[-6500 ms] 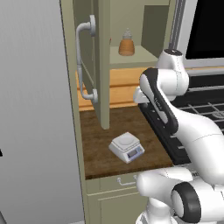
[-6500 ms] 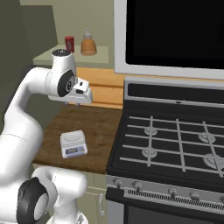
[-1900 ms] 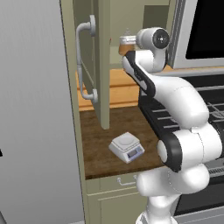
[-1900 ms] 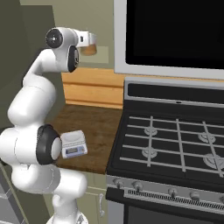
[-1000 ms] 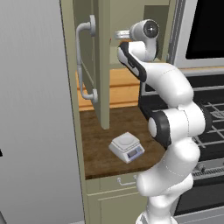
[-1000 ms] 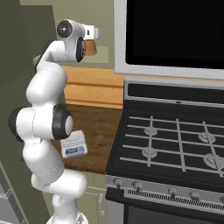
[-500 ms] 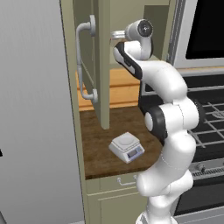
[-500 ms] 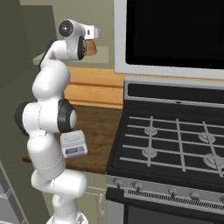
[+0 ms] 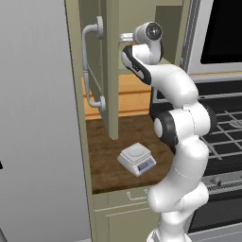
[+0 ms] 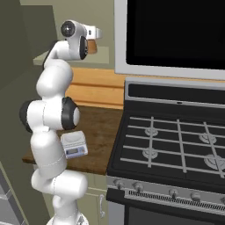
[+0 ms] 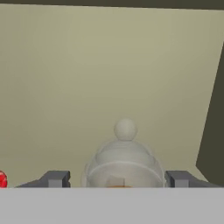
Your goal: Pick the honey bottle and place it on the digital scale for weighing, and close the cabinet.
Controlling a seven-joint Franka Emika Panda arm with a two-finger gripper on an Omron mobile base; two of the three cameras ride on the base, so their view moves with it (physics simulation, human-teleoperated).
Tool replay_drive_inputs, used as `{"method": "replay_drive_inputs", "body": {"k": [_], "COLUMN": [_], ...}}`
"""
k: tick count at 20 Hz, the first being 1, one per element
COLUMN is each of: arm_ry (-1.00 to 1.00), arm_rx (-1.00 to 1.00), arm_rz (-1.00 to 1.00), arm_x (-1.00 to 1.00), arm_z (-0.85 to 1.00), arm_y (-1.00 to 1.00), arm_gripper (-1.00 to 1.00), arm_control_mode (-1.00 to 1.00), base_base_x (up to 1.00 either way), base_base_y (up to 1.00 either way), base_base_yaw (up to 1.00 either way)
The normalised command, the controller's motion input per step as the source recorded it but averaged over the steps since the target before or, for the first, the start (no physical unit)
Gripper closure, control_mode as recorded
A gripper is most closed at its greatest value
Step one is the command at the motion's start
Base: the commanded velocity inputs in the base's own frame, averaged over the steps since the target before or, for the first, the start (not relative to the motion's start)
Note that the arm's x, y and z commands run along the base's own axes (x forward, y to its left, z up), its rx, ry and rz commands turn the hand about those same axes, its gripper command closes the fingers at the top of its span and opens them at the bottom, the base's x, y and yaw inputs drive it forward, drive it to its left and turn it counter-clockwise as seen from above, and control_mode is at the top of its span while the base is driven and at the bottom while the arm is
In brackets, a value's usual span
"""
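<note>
Kitchen scene w/ a wood-top bench (image 9: pixel 106 156) between a grey wall and a stove (image 10: pixel 176 132); olive cabinet (image 9: pixel 111 71) above it stands w/ its door swung out, grey bar handle (image 9: pixel 87 71) facing the room.

Progress: early. Nothing of the task is finished yet.
- Arm is stretched up, hand reaching into the cabinet at shelf level.
- Hand view: honey bottle (image 11: pixel 124 164), pale conical top up, sits right betw. the two fingers (image 11: pixel 54 178), one each side. Gripper (image 11: pixel 118 179) looks centred on it. Small gaps show either side, so fingers are apart, not yet clamped, far as I can tell. Contact hard to judge since the bottle's lower body is cut off at the frame bottom.
- Bottle stands upright on the cabinet shelf, not lifted. A bit of something red (image 11: pixel 2 179) sits off to one side.
- Digital scale (image 9: pixel 137 159) rests on the bench below, top plate bare, well apart from the bottle.

Left to do, as I judge it: close on bottle, lift out, carry down to scale, set it on plate, let go, then push cabinet door shut.
</note>
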Motion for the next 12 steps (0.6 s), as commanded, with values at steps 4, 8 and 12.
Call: {"method": "replay_drive_inputs", "body": {"k": [4, 8, 12], "arm_ry": [0.00, -0.06, -0.12], "arm_rx": [0.00, 0.00, 0.00], "arm_rz": [0.01, -0.01, -0.06], "arm_x": [-0.01, -0.41, -0.87], "arm_z": [-0.36, -0.14, 0.00], "arm_y": [0.00, 0.00, 0.00], "arm_gripper": [1.00, 1.00, 1.00], "arm_control_mode": [-1.00, -1.00, -1.00], "base_base_x": [0.00, 0.00, 0.00], "base_base_y": [0.00, 0.00, 0.00], "base_base_yaw": [0.00, 0.00, 0.00]}}
